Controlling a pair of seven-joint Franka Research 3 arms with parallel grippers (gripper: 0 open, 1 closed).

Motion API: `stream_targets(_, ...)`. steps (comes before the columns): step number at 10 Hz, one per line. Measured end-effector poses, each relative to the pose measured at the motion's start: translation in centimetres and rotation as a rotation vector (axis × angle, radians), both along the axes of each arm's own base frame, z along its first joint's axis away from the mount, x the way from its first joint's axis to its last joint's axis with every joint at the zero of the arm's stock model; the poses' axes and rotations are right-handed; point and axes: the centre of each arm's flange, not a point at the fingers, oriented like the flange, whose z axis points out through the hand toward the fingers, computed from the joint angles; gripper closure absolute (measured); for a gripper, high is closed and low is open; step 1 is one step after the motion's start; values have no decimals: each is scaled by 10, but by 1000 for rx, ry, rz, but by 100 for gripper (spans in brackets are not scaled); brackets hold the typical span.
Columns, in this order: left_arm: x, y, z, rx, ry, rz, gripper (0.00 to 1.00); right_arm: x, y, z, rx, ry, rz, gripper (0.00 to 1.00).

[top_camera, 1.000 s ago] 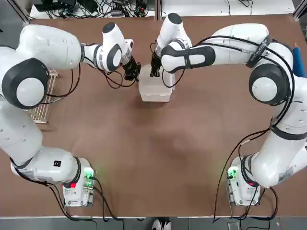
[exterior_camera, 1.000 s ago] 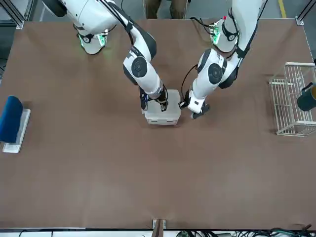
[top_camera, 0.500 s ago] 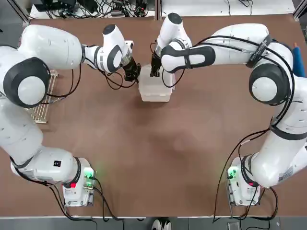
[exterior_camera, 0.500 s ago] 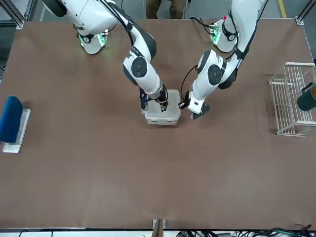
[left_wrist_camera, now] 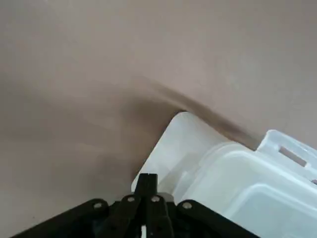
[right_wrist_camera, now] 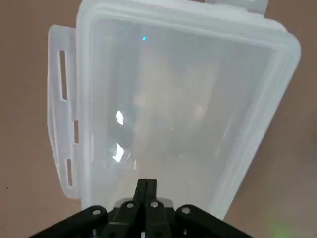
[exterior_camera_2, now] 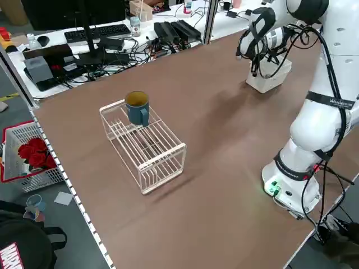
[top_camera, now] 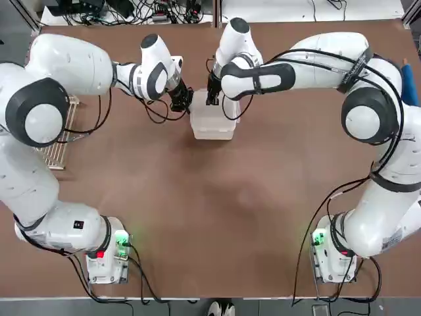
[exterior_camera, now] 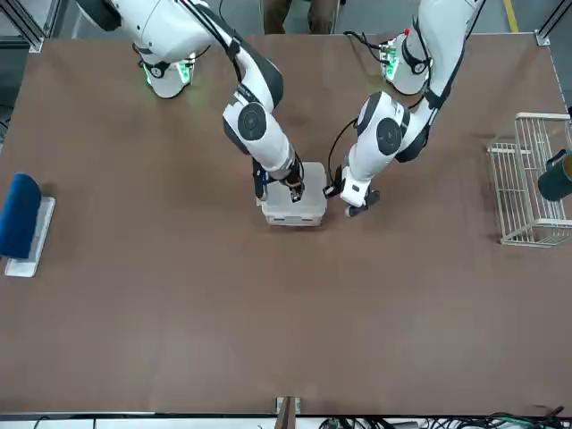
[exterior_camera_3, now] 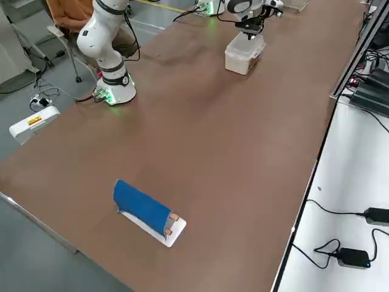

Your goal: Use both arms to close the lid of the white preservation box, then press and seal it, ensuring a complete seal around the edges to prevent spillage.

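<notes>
Just the same as a second ago, so no closer to a tight seal, by the look of it. Far off in the middle, at the white box [top_camera: 214, 126]. At its left edge, with the left gripper [left_wrist_camera: 147, 176], and over the lid [right_wrist_camera: 168, 99], with the right gripper [right_wrist_camera: 147, 181]: fingers all the way shut, holding nothing. Seen in the right wrist view: side flap [right_wrist_camera: 56, 119] sticking out, likely to need folding down. Hidden by arms in the top view.

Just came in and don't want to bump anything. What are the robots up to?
Both arms are working at the white box: the left pincer is at one edge, the right pincer over the lid, both shut. The lid covers the box, but a side flap sticks out, seemingly unlatched.
</notes>
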Motion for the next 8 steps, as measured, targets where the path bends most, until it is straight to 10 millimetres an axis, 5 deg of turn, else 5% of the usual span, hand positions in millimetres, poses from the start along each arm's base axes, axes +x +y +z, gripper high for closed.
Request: stream_targets(8,-2,-6,-3,-11,-9,59,99,1,0,0,0,0,-2,99)
